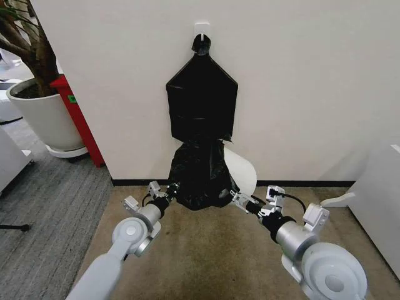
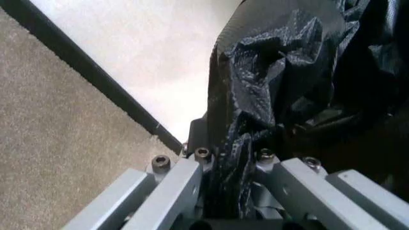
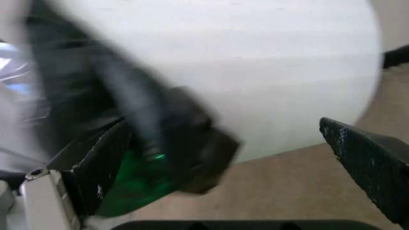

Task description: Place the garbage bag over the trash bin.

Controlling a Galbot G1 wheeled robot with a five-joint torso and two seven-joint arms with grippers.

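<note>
The crinkly black garbage bag [image 1: 199,178] hangs low against the wall and covers most of the white trash bin [image 1: 244,172], whose side shows to the bag's right. My left gripper [image 1: 170,189] holds the bag's lower left edge. In the left wrist view that gripper [image 2: 231,155] is shut on a fold of the garbage bag [image 2: 288,72]. My right gripper [image 1: 240,199] is at the bag's lower right edge, beside the bin. In the right wrist view my right gripper [image 3: 223,129] is open, its fingers wide apart, with the trash bin [image 3: 255,72] close behind and the blurred garbage bag [image 3: 128,110] by one finger.
A flat black bundle of bags [image 1: 201,94] hangs from a wall hook right above the bin. A large white plant pot [image 1: 44,119] and a red stand [image 1: 78,115] are at the far left. White furniture [image 1: 381,200] stands at the right. Tan carpet lies in front.
</note>
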